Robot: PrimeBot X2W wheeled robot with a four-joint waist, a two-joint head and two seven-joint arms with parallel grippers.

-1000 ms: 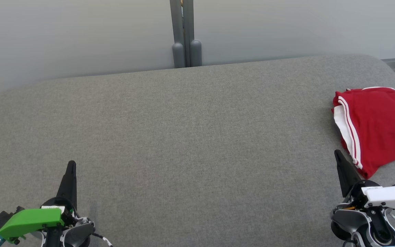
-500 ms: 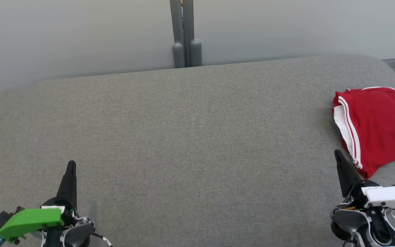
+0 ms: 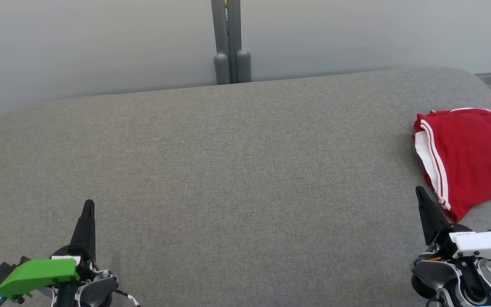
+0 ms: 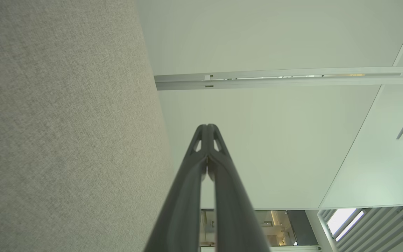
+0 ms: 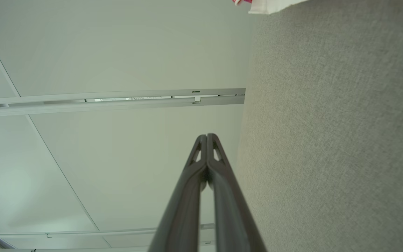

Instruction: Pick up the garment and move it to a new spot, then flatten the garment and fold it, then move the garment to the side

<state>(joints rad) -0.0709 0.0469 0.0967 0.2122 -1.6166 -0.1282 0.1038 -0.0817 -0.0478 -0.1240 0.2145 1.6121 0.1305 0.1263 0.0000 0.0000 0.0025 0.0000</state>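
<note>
A folded red garment [image 3: 471, 153] with white side stripes lies at the right edge of the grey fabric table [image 3: 237, 170], partly cut off by the head view's border. A sliver of the garment [image 5: 257, 4] peeks in at the top of the right wrist view. My right gripper [image 3: 419, 190] rests at the lower right, shut and empty, its tip just left of the garment's near corner. The right gripper [image 5: 206, 135] shows its fingers pressed together. At the lower left my left gripper [image 3: 88, 203] is shut and empty, as the left gripper [image 4: 207, 126] confirms up close.
A pale wall with a grey vertical post [image 3: 228, 42] stands behind the table's far edge. The table's rounded corners fall away at the far left and far right.
</note>
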